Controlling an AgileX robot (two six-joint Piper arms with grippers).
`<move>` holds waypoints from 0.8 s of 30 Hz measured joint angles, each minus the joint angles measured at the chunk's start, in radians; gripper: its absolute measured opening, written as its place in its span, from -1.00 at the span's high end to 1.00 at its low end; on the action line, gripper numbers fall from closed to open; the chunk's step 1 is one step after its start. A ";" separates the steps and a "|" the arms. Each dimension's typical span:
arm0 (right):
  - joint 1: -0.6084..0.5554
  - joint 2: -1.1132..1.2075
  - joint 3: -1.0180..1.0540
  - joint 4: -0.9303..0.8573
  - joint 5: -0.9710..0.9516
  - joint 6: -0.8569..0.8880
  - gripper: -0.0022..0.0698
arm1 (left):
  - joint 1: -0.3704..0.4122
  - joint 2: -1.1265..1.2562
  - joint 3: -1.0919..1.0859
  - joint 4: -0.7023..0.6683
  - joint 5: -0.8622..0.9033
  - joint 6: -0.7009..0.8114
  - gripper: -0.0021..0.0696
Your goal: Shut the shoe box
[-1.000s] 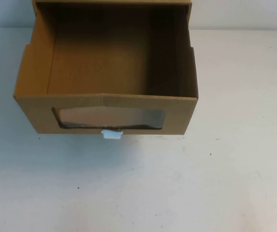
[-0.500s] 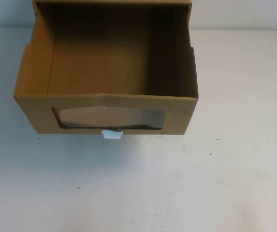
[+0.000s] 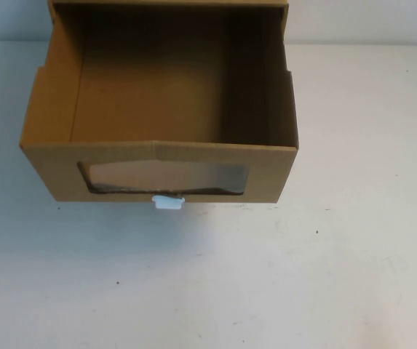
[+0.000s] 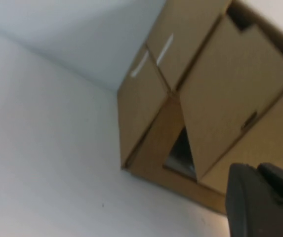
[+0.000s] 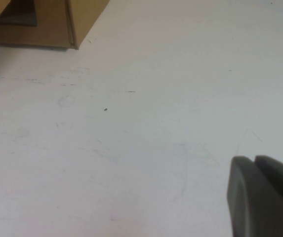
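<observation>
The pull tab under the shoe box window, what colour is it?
White, clearest in the high view: pull tab on the brown shoe box.

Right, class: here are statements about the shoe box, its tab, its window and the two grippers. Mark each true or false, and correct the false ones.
1. The shoe box drawer is pulled out, showing an empty inside. True.
2. The white pull tab sits above the clear window. False: it sits below the window.
3. The left gripper grips the tab. False: it is beside the box, touching nothing.
4. The right gripper is over bare table, away from the box. True.
5. Both arms show in the high view. False: neither appears there.
</observation>
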 joint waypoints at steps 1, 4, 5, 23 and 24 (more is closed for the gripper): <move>0.000 0.000 0.000 0.000 0.000 0.000 0.97 | 0.000 0.000 0.000 -0.004 -0.017 0.000 0.95; 0.000 0.000 0.000 0.000 0.000 0.000 0.97 | 0.000 0.002 -0.061 -0.003 0.065 -0.002 0.95; 0.000 0.000 0.000 0.000 0.000 0.000 0.97 | 0.000 0.018 -0.108 0.007 0.105 -0.002 0.95; 0.000 0.000 0.000 0.000 0.000 0.000 0.97 | 0.000 1.157 -1.319 -0.028 0.583 0.511 0.95; 0.000 0.000 0.000 0.000 0.000 0.000 0.97 | 0.000 1.203 -1.372 -0.047 0.594 0.534 0.95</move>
